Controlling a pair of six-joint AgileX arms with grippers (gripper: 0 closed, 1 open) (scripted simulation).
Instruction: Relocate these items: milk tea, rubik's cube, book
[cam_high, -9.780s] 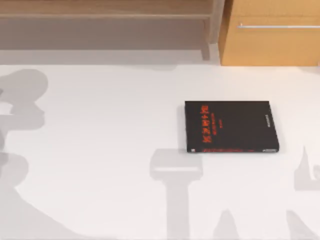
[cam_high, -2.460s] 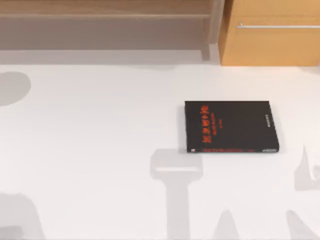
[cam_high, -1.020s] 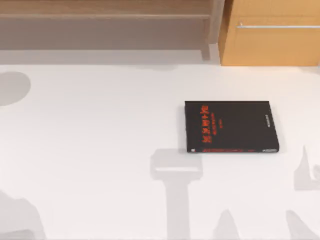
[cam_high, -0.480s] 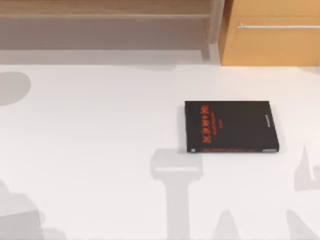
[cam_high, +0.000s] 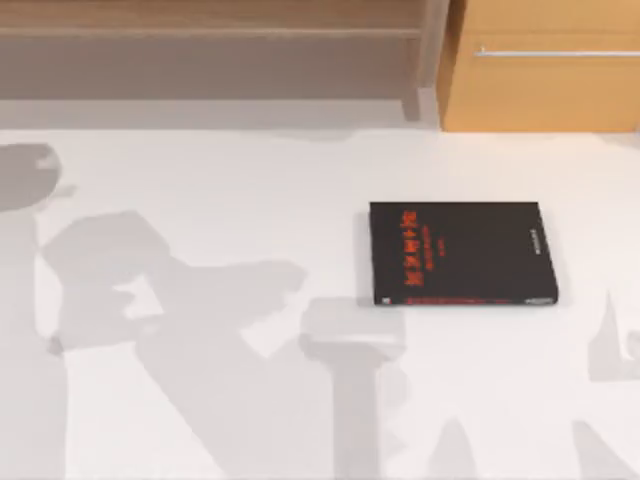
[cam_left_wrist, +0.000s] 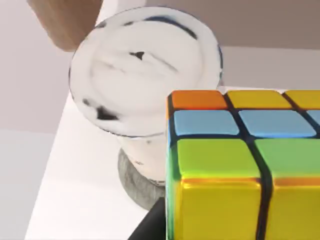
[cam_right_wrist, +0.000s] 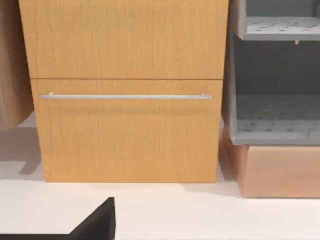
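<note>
— Orange, yellow, blue and green squares with black lines between them: that is the rubik's cube (cam_left_wrist: 240, 165), close before the left wrist camera; whether it is gripped I cannot tell, for only one finger of the left claw is seen against it.

— And the milk tea?

— Just beside the cube; a pale plastic cup of milk tea (cam_left_wrist: 142, 85) with a white sealed lid bearing dark marks, standing upright on a white surface (cam_left_wrist: 80, 195) near that surface's edge; its side meets the cube's edge in that view, though touching or merely behind, I cannot say.

— What of the table from above?

— A white table (cam_high: 220, 180) with broad grey shadows of arms across its left half; a flat black book with red lettering (cam_high: 460, 253) lies right of the middle, a shadow reaching its near left corner.

— And beyond it?

— A light wooden cabinet with a thin metal handle bar (cam_high: 545, 65) at the far right; a wooden shelf (cam_high: 210, 30) runs along the far left.

— The right arm?

— Its wrist camera faces that same cabinet (cam_right_wrist: 125, 95); a grey open rack (cam_right_wrist: 275, 75) stands beside it; a black finger of the right claw pokes in low; how its claw is set I cannot tell.
</note>
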